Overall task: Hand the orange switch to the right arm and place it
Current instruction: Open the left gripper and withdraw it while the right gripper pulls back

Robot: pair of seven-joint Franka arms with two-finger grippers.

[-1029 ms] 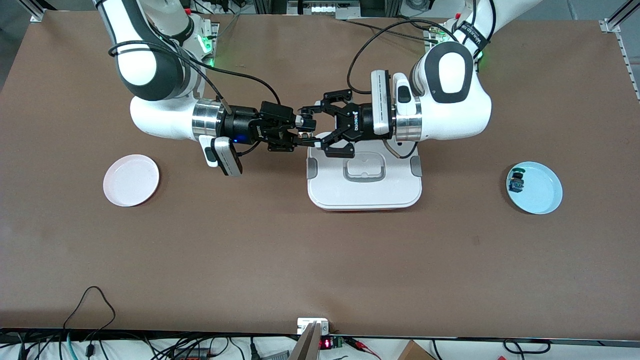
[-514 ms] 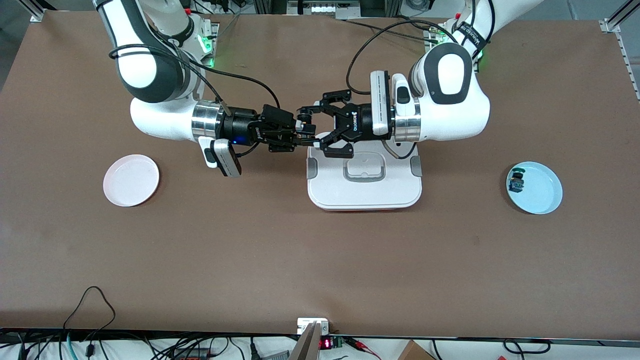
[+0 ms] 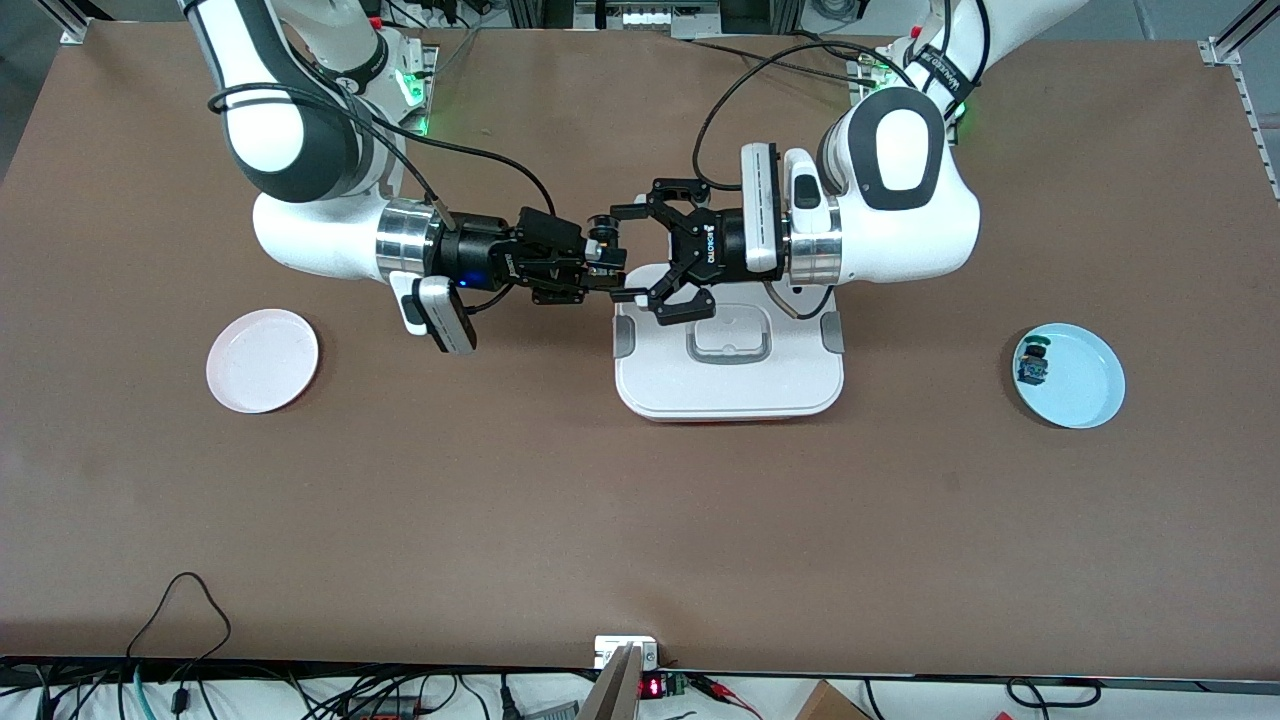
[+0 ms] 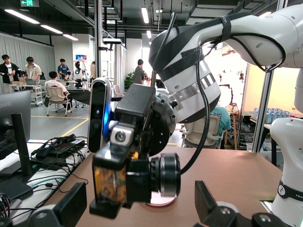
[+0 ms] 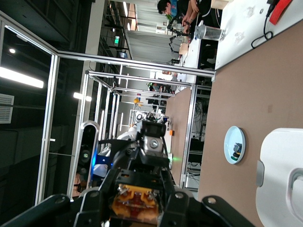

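Reaching level over the table, right claw clamps the orange switch; left claw spread apart around it.

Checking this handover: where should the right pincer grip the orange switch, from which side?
Grip the orange switch by its orange block: flat sides suit straight fingers; the round button end doesn't. Come level from the right arm's end, as the right pincer grips; left pincer is open.

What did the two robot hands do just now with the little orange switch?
The left gripper opened wide and let go of the orange switch. The right gripper now holds it alone and has barely moved. Plates, white box and blue switch stayed put.
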